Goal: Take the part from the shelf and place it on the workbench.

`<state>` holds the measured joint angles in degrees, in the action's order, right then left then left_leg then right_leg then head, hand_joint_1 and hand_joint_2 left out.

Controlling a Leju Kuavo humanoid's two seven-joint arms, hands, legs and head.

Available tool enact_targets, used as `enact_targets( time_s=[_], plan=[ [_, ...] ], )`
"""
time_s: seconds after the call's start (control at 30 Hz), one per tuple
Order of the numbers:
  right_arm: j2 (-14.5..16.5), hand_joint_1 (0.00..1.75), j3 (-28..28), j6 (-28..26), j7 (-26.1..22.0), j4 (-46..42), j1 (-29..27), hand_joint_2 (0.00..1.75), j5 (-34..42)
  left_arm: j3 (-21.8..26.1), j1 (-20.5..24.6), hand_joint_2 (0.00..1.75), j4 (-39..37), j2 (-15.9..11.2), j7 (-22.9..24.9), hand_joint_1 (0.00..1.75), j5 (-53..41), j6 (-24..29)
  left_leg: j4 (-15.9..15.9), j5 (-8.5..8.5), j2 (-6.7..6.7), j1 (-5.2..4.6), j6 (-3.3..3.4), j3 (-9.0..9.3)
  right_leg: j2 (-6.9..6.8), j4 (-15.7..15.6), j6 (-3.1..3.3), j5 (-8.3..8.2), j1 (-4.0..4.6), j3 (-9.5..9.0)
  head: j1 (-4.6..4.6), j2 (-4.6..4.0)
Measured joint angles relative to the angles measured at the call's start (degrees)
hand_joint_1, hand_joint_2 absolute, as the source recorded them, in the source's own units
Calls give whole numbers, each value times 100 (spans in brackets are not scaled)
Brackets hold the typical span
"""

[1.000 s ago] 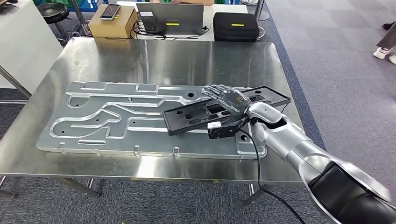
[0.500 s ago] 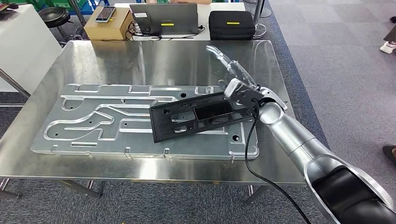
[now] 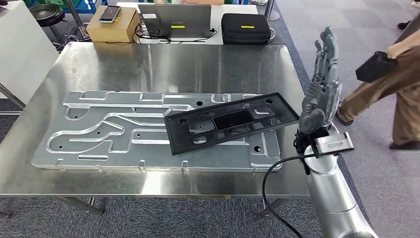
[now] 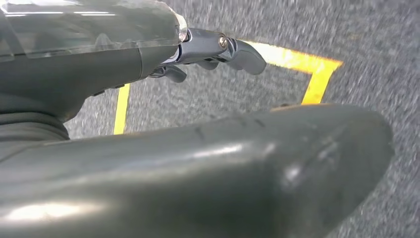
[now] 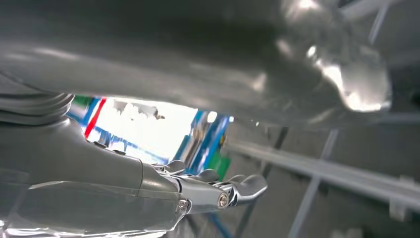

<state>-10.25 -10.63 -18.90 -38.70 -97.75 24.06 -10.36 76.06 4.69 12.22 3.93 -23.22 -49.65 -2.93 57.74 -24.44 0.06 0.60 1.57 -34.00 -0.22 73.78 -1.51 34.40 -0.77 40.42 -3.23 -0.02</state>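
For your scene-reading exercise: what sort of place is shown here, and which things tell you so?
Probably a workshop or robotics lab: a steel workbench bearing a machined metal plate, with a laptop and equipment case behind.

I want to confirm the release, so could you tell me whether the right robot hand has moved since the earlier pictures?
Yes. The right robot hand has lifted off the black part and swung out past the workbench's right edge, fingers upright and empty.

The left hand [image 4: 148, 59] hangs over grey carpeted floor [image 4: 376, 54] marked with yellow tape lines [image 4: 317, 79], its dark fingers [image 4: 237, 49] slightly curled and holding nothing.
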Motion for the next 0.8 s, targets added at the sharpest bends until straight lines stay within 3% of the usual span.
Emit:
enact_targets(
  time_s=[0.03, 0.07, 0.13, 0.2, 0.33, 0.37, 0.43, 0.5, 0.53, 0.57, 0.67, 0.7, 0.73, 0.8],
  plan=[
    [41, 0, 108, -92, -34, -166, -215, 0, -144, 21, -1, 0, 0, 0, -10, 0, 20, 0, 8, 2, 12, -5, 3, -1, 0, 69, 1, -34, 0, 42, 0, 0],
    [81, 0, 221, -178, -67, -350, -450, 0, -299, 48, -3, 0, 0, 0, -21, 0, 40, 0, 17, -2, 17, -6, 0, -1, -1, -87, 8, -167, 0, -31, 0, 0],
    [163, 0, 435, -281, -111, -707, -866, 0, -557, 94, -14, 0, 0, 0, -42, 0, 66, 0, 48, -19, 21, -13, -22, -5, -28, -863, 46, -540, 7, -413, 0, 0],
    [256, 0, 625, -309, -116, -994, -1181, 0, -689, 115, -21, 0, 0, 0, -57, 0, 79, -3, 83, -34, 34, -36, -65, -14, -41, -1420, 91, -750, 33, -678, -1, 0],
    [343, 0, 1009, -218, -105, -1251, -1777, 0, -738, 150, -20, 0, 0, 1, -80, 0, 114, -16, 117, -76, 54, -43, -182, -32, -7, -1529, 195, -855, 32, -680, 0, 0],
    [345, 0, 1112, -187, -109, -1263, -1909, 0, -737, 160, -23, 0, 0, 3, -80, 0, 128, -17, 230, -209, 50, -39, -218, -74, -8, -1549, 234, -894, 15, -658, -1, 0],
    [345, 0, 1284, -144, -115, -1257, -2123, 0, -729, 187, -26, 0, 0, 7, -79, 0, 156, -17, 759, -688, 44, -17, -279, -238, -6, -1567, 288, -971, 1, -583, -1, 0],
    [345, 0, 1423, -127, -117, -1224, -2292, 0, -721, 228, -24, 0, 0, 9, -78, 0, 171, -17, 1388, -1117, 44, 3, -319, -369, 8, -1560, 298, -1048, 5, -480, 0, 0],
    [345, 0, 1499, -129, -115, -1196, -2382, 0, -720, 244, -22, 0, 0, 9, -78, 0, 172, -18, 1509, -1190, 44, 9, -329, -332, 19, -1554, 286, -1091, 5, -421, 0, 0],
    [346, 0, 1587, -145, -108, -1157, -2491, 0, -726, 250, -19, 0, 0, 10, -78, 0, 174, -20, 1409, -1153, 43, 15, -329, -185, 29, -1545, 271, -1135, 4, -362, 0, 0],
    [351, 0, 1965, -208, -64, -1000, -2853, 0, -797, 253, -9, 0, 0, 11, -72, 0, 179, -24, 272, -816, -2, 1, -271, 632, 38, -1522, 196, -1264, 7, -226, -1, 0],
    [354, 0, 2106, -214, -48, -935, -2948, 0, -849, 254, -5, 0, 0, 11, -67, 0, 182, -24, 2, -752, -20, -16, -232, 795, 37, -1526, 160, -1308, 9, -210, -1, 0],
    [357, 0, 2237, -211, -23, -857, -3031, 0, -916, 256, -2, 0, 0, 12, -59, 0, 184, -24, -126, -721, -34, -38, -188, 858, 36, -1538, 122, -1355, 10, -206, -1, 0],
    [374, 0, 2485, -187, 21, -644, -3190, 0, -1082, 263, -7, 0, 0, 14, -45, 0, 185, -24, -139, -630, -29, -65, -95, 809, 38, -1587, 41, -1450, 0, -214, -1, 0]
  ],
)
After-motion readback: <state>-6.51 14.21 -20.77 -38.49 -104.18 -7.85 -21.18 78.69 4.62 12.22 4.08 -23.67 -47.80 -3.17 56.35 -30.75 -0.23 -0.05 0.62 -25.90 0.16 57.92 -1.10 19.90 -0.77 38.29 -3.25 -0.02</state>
